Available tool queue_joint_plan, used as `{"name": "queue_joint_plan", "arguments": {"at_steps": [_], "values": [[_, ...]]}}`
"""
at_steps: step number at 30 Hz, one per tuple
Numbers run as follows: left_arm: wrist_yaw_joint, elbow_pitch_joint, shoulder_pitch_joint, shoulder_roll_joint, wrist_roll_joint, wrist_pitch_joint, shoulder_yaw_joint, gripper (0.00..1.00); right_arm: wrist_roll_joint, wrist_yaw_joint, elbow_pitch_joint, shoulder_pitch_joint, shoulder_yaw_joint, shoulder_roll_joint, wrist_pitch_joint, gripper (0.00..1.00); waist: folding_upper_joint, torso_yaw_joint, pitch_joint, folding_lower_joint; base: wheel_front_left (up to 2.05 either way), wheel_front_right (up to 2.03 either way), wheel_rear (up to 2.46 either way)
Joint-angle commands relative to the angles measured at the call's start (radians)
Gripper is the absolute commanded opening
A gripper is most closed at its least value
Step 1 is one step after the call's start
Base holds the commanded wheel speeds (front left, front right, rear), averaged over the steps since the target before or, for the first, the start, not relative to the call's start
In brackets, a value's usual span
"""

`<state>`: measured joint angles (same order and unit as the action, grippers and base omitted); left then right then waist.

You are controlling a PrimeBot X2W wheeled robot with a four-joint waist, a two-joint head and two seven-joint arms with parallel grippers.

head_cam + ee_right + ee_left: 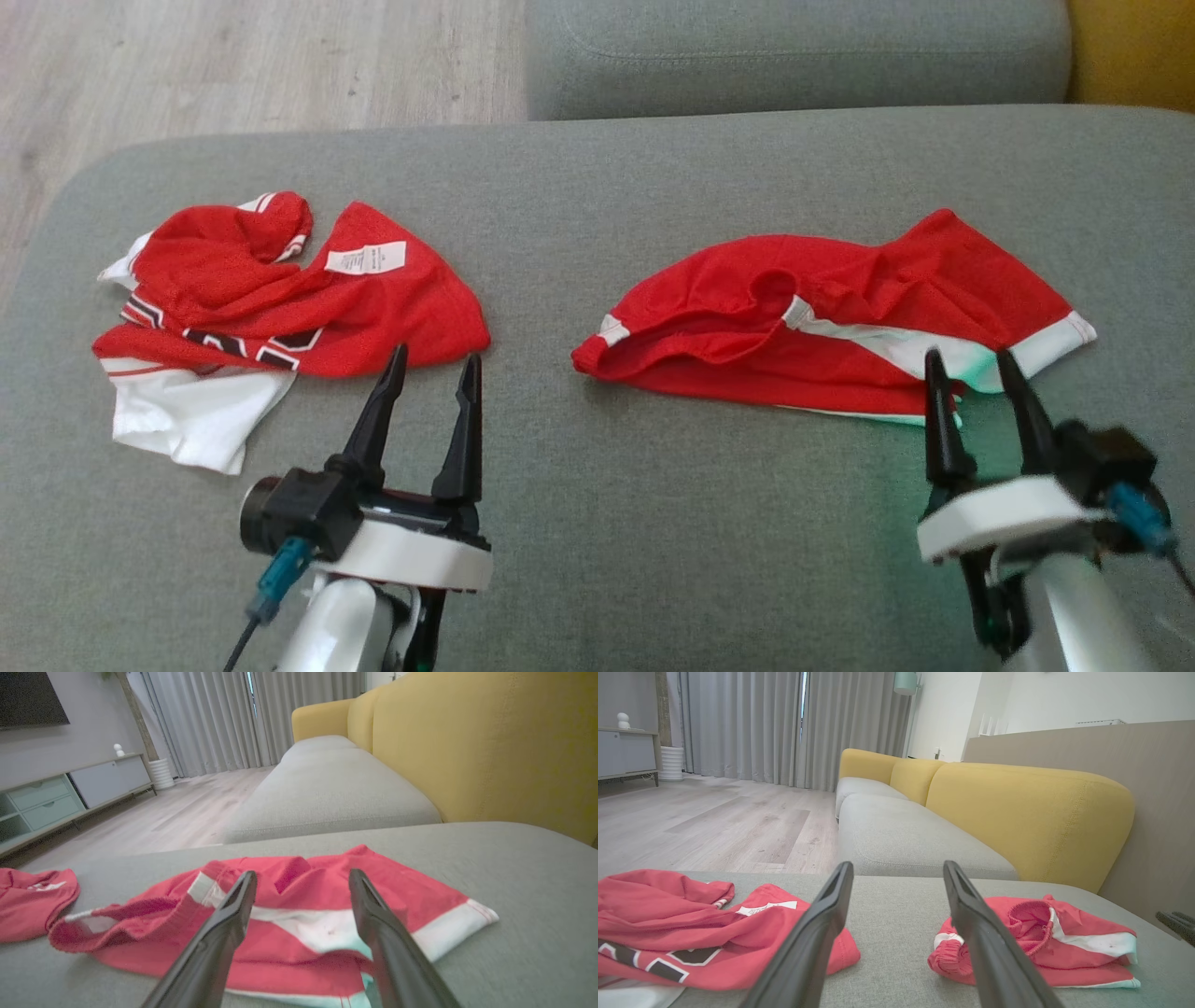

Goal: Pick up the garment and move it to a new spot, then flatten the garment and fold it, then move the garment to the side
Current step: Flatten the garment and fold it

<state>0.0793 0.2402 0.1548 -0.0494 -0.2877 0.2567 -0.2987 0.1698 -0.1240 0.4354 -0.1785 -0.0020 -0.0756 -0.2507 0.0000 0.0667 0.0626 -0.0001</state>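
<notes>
Jersey [280, 299] lies crumpled centre-left on the cushion [597, 523]. The print on its white label [366, 259] is unreadable, and its black lettering is partly folded. Shorts [822, 317] lie centre-right. Left gripper [436, 353] and right gripper [969, 355] are spread and empty.

Crumpled red jersey [373, 313] lies well apart from rumpled red shorts [728, 322]

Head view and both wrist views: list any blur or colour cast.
Head view: right claw housing blurred, green tint on the white panel of the shorts beside it. Right wrist view: soft overall, same green tint at the bottom hem. Left wrist view: sharp, evenly lit, left claw slightly soft.
</notes>
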Motion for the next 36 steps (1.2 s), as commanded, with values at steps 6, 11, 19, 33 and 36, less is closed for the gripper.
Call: {"name": "queue_joint_plan", "arguments": {"at_steps": [6,11,19,33,36], "values": [[0.005,-0.029,0.032,-0.001,0.007,0.005,0.018,1.0,-0.054,-0.007,-0.084,0.012,0.01,0.022,-0.011,1.0,0.0,0.005,0.015,0.0001,0.0,0.0,0.0],[0.009,-0.025,0.041,-0.001,0.007,0.005,0.007,1.0,-0.06,-0.007,-0.065,-0.028,0.031,0.025,-0.011,1.0,0.0,0.03,0.032,0.0001,0.0,0.0,0.0],[0.01,-0.014,0.055,-0.001,0.002,0.005,-0.018,1.0,0.014,-0.007,0.043,-0.148,0.081,0.025,0.061,1.0,0.0,0.089,0.078,0.0001,0.0,0.0,0.0],[0.001,-0.005,0.078,-0.001,-0.012,0.005,-0.05,1.0,-0.063,-0.007,0.274,-0.292,0.015,0.025,0.114,0.0,0.0,0.158,0.108,0.0001,0.0,0.0,0.0],[-0.003,-0.006,0.077,-0.001,-0.015,0.005,-0.05,1.0,-0.076,-0.007,0.275,-0.308,-0.012,0.025,0.07,0.0,0.0,0.157,0.105,0.0001,0.0,0.0,0.0]]}}
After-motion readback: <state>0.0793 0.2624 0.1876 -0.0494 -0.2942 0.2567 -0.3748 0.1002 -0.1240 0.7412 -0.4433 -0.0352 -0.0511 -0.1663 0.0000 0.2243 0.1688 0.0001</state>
